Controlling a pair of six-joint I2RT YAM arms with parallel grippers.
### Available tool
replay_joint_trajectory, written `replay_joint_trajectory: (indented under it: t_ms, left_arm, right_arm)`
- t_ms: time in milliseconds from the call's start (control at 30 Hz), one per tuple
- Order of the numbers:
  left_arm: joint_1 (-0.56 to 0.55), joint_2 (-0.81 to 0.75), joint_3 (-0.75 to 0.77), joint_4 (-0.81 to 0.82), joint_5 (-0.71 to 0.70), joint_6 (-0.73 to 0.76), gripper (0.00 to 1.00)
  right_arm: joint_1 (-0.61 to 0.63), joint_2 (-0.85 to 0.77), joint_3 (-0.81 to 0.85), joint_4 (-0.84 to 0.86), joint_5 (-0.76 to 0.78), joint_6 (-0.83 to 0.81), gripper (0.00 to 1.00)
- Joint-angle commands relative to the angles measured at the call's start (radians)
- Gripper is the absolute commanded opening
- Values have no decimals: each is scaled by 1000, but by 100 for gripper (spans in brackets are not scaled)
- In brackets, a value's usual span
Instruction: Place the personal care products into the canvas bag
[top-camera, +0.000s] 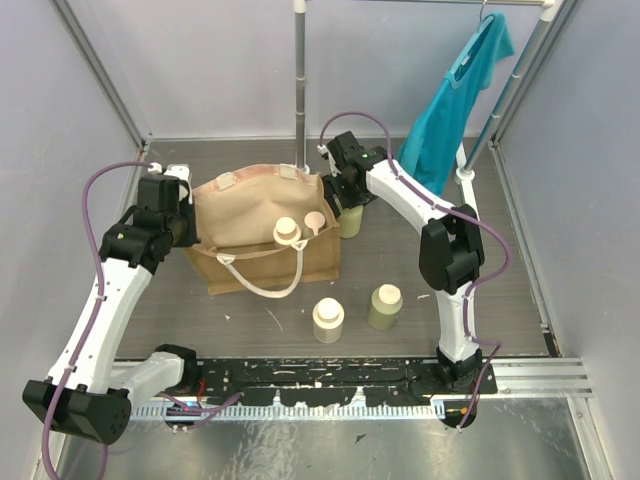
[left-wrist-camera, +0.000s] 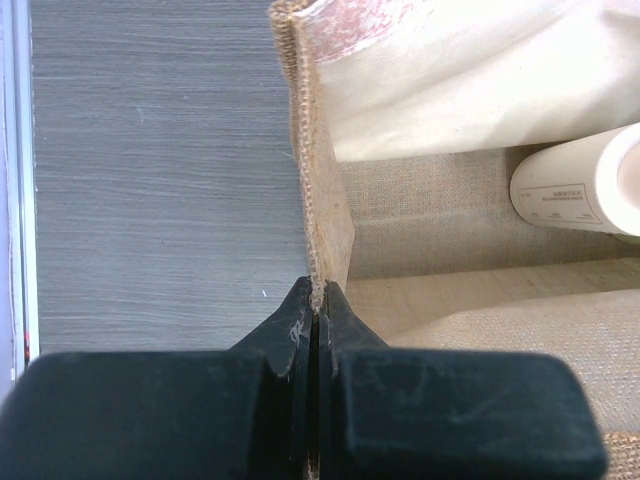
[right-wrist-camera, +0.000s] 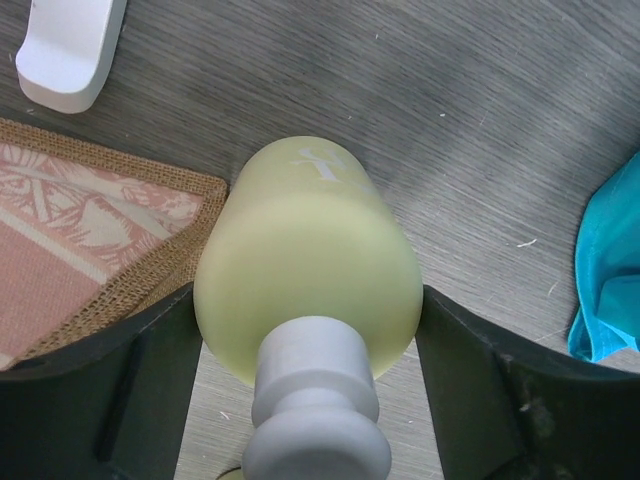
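The canvas bag (top-camera: 320, 262) stands left of centre on the table (top-camera: 510, 300), with its mouth open upward. Its left end is close to the left arm, and a metal pole (top-camera: 300, 80) rises just behind its far rim. A teal shirt (top-camera: 455, 95) hangs at the far right. Between the bag's right wall and the shirt there is only a narrow strip of floor. The near half of the table has more room, where a cream bottle (top-camera: 328, 320) and a green bottle (top-camera: 385, 306) stand upright, apart from each other. The tops of two more bottles (top-camera: 287, 232) show inside the bag.

The left gripper (left-wrist-camera: 315, 300) is fully closed and pinches the bag's rim (left-wrist-camera: 318, 200) at its left end. The right gripper (top-camera: 347, 195) is half open around a pale green bottle (right-wrist-camera: 305, 250) that stands just beside the bag's far right corner. Its fingers (right-wrist-camera: 120, 390) lie against both sides of the bottle.
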Motion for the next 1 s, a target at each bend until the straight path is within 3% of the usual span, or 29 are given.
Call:
replay_joint_trajectory:
  t_ms: [0, 100, 333, 433, 700, 967]
  left_arm:
    - [2, -8, 24, 8, -23, 6, 6]
    - [2, -8, 24, 9, -21, 6, 7]
    - [2, -9, 16, 11, -18, 7, 7]
    - [3, -8, 16, 11, -17, 6, 6]
    - [2, -9, 22, 12, -14, 9, 6]
    - [2, -14, 21, 12, -10, 8, 6]
  right_arm:
    - [21, -18, -14, 11, -15, -23, 65]
    - [21, -21, -17, -6, -14, -22, 58]
    - [21, -39, -21, -27, 23, -18, 24]
    - [20, -53, 8, -44, 36, -11, 18]
    - [14, -100, 174, -111, 33, 15, 5]
    - [14, -127, 429, -179, 50, 21, 3]
